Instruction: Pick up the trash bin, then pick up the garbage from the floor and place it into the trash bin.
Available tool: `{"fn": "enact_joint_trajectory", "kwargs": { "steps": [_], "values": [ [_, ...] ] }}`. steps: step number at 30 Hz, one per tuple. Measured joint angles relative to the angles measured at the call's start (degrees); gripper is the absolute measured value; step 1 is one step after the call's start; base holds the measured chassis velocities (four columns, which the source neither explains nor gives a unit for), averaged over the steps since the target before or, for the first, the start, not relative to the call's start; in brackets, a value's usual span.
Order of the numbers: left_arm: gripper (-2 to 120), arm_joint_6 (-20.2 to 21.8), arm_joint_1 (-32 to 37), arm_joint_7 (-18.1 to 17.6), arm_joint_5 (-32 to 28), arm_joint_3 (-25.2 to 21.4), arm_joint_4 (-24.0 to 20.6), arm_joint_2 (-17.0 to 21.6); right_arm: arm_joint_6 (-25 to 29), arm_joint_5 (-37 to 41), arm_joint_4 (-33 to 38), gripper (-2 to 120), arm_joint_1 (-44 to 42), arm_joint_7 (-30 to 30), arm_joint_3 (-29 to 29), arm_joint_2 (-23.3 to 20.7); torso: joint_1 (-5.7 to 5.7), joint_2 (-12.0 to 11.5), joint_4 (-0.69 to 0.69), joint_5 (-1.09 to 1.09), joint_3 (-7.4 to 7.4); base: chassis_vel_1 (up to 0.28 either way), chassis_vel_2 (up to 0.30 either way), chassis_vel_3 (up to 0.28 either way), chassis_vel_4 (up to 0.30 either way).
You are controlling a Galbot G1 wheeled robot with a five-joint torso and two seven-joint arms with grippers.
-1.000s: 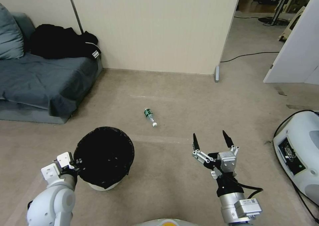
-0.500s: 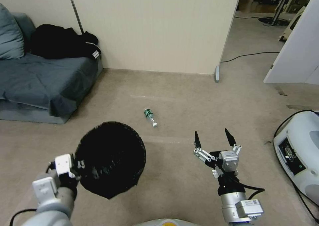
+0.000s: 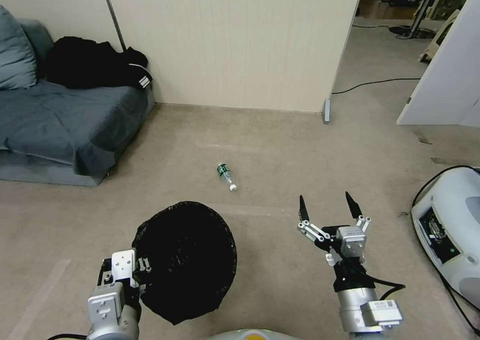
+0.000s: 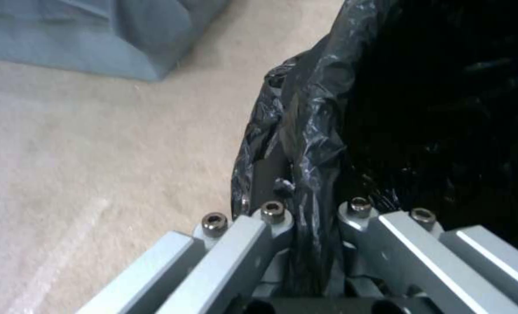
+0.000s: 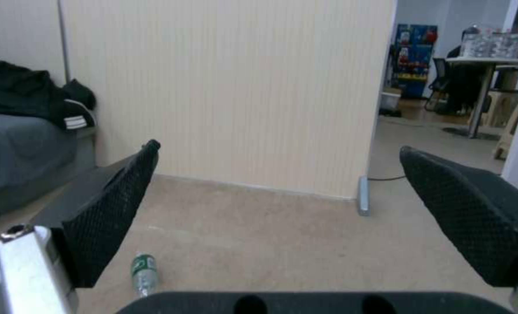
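The trash bin (image 3: 187, 260), its black bag liner folded over the rim, hangs above the carpet at the lower left, its mouth facing up. My left gripper (image 3: 142, 272) is shut on the bin's left rim; in the left wrist view the crinkled liner (image 4: 305, 144) is pinched between the fingers. The garbage here is a small clear bottle with a green label (image 3: 226, 175), lying on the floor beyond the bin; the right wrist view shows the same bottle (image 5: 144, 274). My right gripper (image 3: 328, 208) hovers open at the lower right, nothing between its black fingertips.
A grey sofa (image 3: 60, 130) with a black garment stands at the left. A beige partition wall (image 3: 235, 45) closes the back. A white machine (image 3: 450, 230) with a black cable sits at the right edge. Bare carpet lies around the bottle.
The left gripper has lifted the bin off the floor and carried it right and nearer to me. The right gripper has shifted slightly right, still open.
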Motion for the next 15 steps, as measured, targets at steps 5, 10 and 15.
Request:
{"fn": "enact_joint_trajectory", "kwargs": {
  "steps": [5,10,15],
  "values": [
    [1,0.7,-1.2,0.0,-2.5,-0.7,0.1,0.3,-5.2,6.3,-1.4,100,4.0,0.2,0.9,-2.9,0.0,0.0,0.0,0.0,0.0,0.0,0.0,0.0,0.0],
    [1,1.0,-2.0,-0.4,-3.3,-2.2,0.1,0.3,-9.1,8.9,-3.4,100,8.0,0.6,1.6,-4.2,0.0,0.0,0.01,-0.01,0.0,0.0,0.0,0.0,0.0],
    [1,1.0,-2.2,-0.3,-3.6,-3.1,0.1,0.5,-10.5,9.2,-4.1,100,9.2,0.6,1.6,-4.6,0.0,0.0,0.0,-0.01,0.0,0.0,0.0,0.0,0.0]
  ]
}}
